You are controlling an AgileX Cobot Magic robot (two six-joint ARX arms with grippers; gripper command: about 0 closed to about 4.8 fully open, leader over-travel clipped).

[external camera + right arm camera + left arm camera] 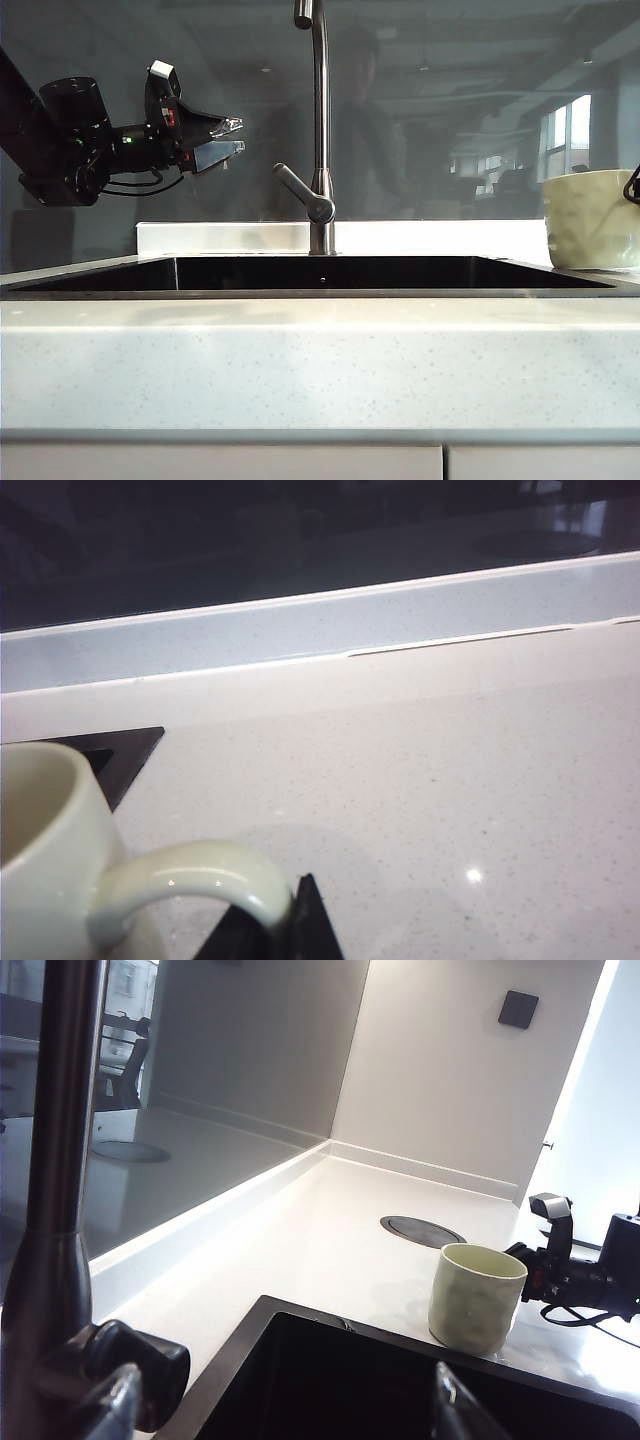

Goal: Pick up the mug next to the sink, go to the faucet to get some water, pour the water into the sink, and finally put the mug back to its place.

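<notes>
Right gripper [290, 920] jaws pinch the mug [45, 850] handle, left gripper [228, 138] jaws apart; thin grip risks mug swinging.

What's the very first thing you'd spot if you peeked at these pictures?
The tall shiny faucet stands in the middle behind the black sink. Next comes the pale mug, sitting on the counter at the sink's right corner, where the right gripper is shut on its handle. On the left, the left gripper hangs open in the air, level with the faucet's stem.
</notes>
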